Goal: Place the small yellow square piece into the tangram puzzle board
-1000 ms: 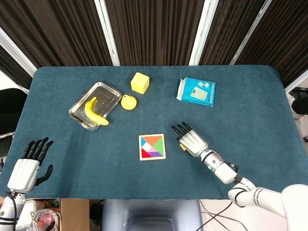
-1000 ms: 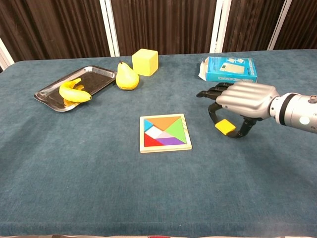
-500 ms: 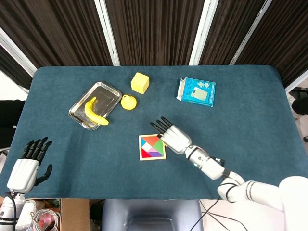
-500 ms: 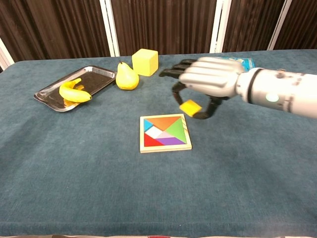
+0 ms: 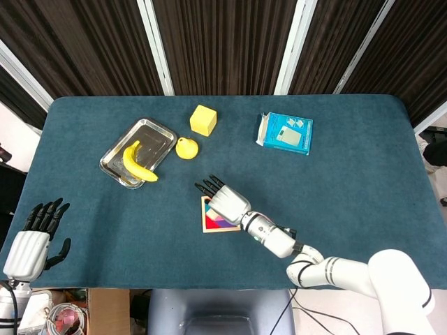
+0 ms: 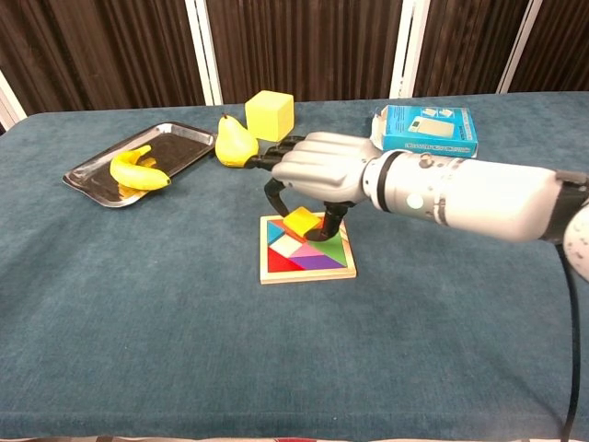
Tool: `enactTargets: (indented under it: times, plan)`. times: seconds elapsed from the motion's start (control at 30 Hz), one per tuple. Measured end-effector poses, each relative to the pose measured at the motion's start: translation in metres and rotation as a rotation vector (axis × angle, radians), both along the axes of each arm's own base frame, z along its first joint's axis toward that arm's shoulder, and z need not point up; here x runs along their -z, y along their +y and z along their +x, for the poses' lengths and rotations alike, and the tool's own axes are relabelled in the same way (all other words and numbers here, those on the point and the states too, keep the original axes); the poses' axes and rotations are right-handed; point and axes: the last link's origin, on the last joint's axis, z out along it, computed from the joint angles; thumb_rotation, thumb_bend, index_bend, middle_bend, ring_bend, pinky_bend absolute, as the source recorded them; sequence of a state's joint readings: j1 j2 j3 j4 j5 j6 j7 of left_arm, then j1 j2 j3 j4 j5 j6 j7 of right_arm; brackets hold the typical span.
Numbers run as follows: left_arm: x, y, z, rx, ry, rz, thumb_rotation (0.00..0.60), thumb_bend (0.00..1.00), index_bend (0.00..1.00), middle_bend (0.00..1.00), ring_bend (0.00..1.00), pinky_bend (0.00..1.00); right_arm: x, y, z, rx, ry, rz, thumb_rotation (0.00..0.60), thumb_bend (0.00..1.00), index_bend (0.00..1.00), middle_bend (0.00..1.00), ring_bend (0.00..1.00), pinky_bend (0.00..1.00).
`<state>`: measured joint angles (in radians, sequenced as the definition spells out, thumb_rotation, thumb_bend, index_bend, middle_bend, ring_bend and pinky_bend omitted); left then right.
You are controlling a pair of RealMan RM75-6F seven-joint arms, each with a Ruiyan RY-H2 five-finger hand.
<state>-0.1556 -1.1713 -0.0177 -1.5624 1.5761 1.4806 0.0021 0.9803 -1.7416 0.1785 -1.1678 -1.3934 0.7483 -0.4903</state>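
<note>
- Over the middle of the table [image 5: 363,188], toward its near edge: right hand [image 6: 317,170] hangs palm-down above the tangram puzzle board [image 6: 307,248], fingers curled, pinching the small yellow square piece [image 6: 301,222] from above. Piece sits tilted, just above the board's coloured tiles, apparently not yet seated.
- Left hand [image 5: 28,241] idles off the near-left corner, fingers spread, holding nothing.
- Biggest risk: the board lies loose on cloth; a sideways push would likely slide it.
- Next: the hand hides much of the board in the head view, so lining up with the empty slot is hard to judge. A tilted square could land across neighbouring tiles.
- Smallest: a light pinch may let the piece twist on release.
</note>
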Motion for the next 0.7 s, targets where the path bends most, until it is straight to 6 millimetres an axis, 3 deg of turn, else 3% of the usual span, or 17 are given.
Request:
enactTargets:
  times: [0.47,0.7]
  plan:
    - [0.002,0.005,-0.001,-0.007,0.006,-0.008,0.600,0.49,0.00,0.00,0.00,0.00,0.024,-0.001,0.008,0.013,-0.001,0.033,0.600,0.43,0.68,0.05,0.00,0.00]
    - [0.002,0.004,-0.001,-0.010,0.007,-0.008,0.600,0.49,0.00,0.00,0.00,0.00,0.026,-0.002,0.009,0.016,-0.016,0.036,0.600,0.43,0.66,0.05,0.00,0.00]
